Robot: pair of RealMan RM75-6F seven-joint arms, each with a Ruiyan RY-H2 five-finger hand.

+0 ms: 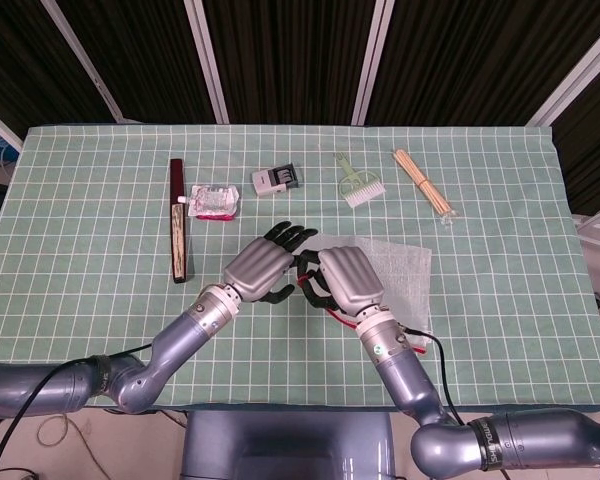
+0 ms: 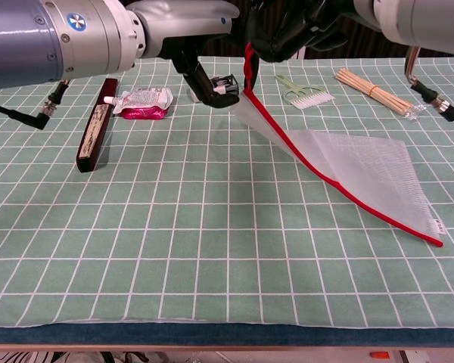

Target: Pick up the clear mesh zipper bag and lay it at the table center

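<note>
The clear mesh zipper bag (image 1: 395, 264) with a red zip edge lies right of the table's middle. Its left corner is lifted off the cloth while the far right corner (image 2: 408, 204) stays down. My right hand (image 1: 346, 280) pinches the raised red corner (image 2: 248, 64), with the bag hanging from it in a slope. My left hand (image 1: 264, 267) hovers close beside the right one with its fingers (image 2: 204, 79) spread, reaching next to the raised corner. I cannot tell whether they touch the bag.
Along the back of the green checked cloth lie a dark narrow box (image 1: 178, 220), a pink pouch (image 1: 212, 202), a small grey device (image 1: 278, 179), a green comb-brush (image 1: 357, 183) and a bundle of wooden sticks (image 1: 422, 181).
</note>
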